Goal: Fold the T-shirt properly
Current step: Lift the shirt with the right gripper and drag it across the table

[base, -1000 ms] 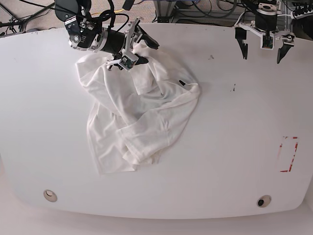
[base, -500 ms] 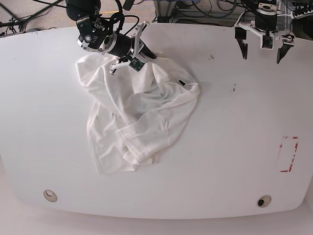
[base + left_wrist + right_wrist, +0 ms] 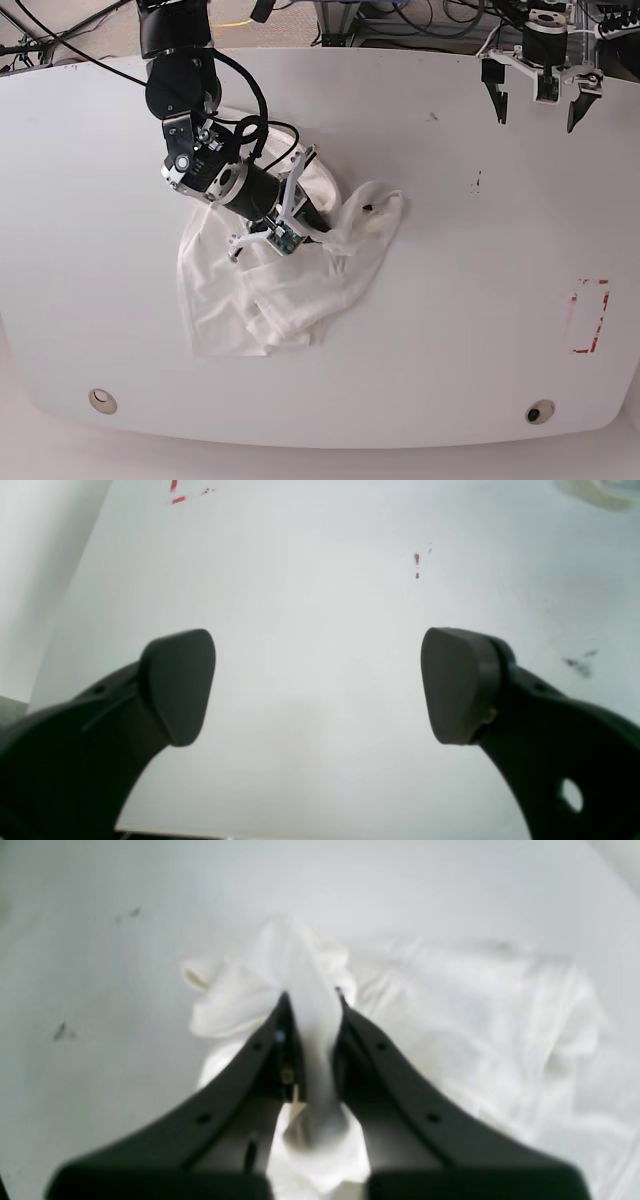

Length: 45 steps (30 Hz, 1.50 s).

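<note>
- Since the earlier frames the right tool [image 3: 305, 218] has travelled from the far edge of the table toward its middle, then pinched a ridge of the crumpled white cotton T-shirt [image 3: 262, 290]; shirt still bunched, left-of-centre on the white table [image 3: 450, 300].
- Right tool: jaws closed on a fold of the shirt, cloth squeezed up between them (wrist view [image 3: 311, 1040]).
- Left tool [image 3: 536, 95]: jaws spread wide, holding nothing, parked over the far right edge, well apart from the shirt.
- Risk: one-point drag likely gathers several layers, adding tangles instead of flattening; thin pinch could slip out.
- Surroundings: red tape marks [image 3: 590, 315] near right edge, two round table inserts [image 3: 102, 400] at the near edge; nothing blocks the shirt.
</note>
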Available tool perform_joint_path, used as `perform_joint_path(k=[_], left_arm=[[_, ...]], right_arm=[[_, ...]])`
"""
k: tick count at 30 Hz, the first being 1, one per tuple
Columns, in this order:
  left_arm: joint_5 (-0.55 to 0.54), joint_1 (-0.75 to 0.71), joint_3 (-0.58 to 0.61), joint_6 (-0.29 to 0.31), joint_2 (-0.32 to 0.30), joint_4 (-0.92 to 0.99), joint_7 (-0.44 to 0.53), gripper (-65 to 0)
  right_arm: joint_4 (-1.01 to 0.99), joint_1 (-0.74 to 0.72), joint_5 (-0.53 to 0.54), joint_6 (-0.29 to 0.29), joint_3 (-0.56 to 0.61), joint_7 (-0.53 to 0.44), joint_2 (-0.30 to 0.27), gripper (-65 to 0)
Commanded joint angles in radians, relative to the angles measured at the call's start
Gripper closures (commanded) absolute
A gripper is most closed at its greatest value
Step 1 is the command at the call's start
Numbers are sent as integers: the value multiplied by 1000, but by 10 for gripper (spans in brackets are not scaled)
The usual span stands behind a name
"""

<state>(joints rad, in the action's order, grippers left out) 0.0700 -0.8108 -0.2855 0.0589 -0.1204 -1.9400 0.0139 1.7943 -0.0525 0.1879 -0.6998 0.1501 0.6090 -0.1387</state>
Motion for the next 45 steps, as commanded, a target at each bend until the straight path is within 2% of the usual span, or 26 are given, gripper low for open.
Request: perform_joint_path(k=[1, 6, 9, 12, 17, 24, 27, 36, 45], left_arm=[[0, 12, -4, -9, -5, -17, 8, -619], [-2, 70, 1, -6, -2, -19, -52, -619], [-2, 98, 19, 43, -2, -20, -93, -619], [-3, 113, 35, 80, 0, -20, -113, -619], [-3, 135, 101, 85, 0, -20, -113, -619], [0, 212, 223, 85, 0, -14, -114, -621], [0, 259, 283, 85, 0, -2, -125, -621], [0, 456, 497, 85, -6, 77, -282, -622], [-5, 548, 622, 85, 6, 182, -322, -624]], right_arm=[[-18, -73, 23, 2, -5, -24, -3, 0], [-84, -234, 18, 2, -5, -24, -3, 0], [-104, -318, 17, 2, -5, -24, -11, 0], [-107, -393, 15, 2, -16, -24, -35, 0], [-110, -522, 15, 2, -16, -21, -77, 0], [-89, -688, 15, 2, -16, 90, -112, 0], [-60, -723, 15, 2, -16, 114, -129, 0], [-49, -751, 15, 2, -16, 134, -129, 0], [-55, -751, 15, 2, -16, 134, -132, 0]])
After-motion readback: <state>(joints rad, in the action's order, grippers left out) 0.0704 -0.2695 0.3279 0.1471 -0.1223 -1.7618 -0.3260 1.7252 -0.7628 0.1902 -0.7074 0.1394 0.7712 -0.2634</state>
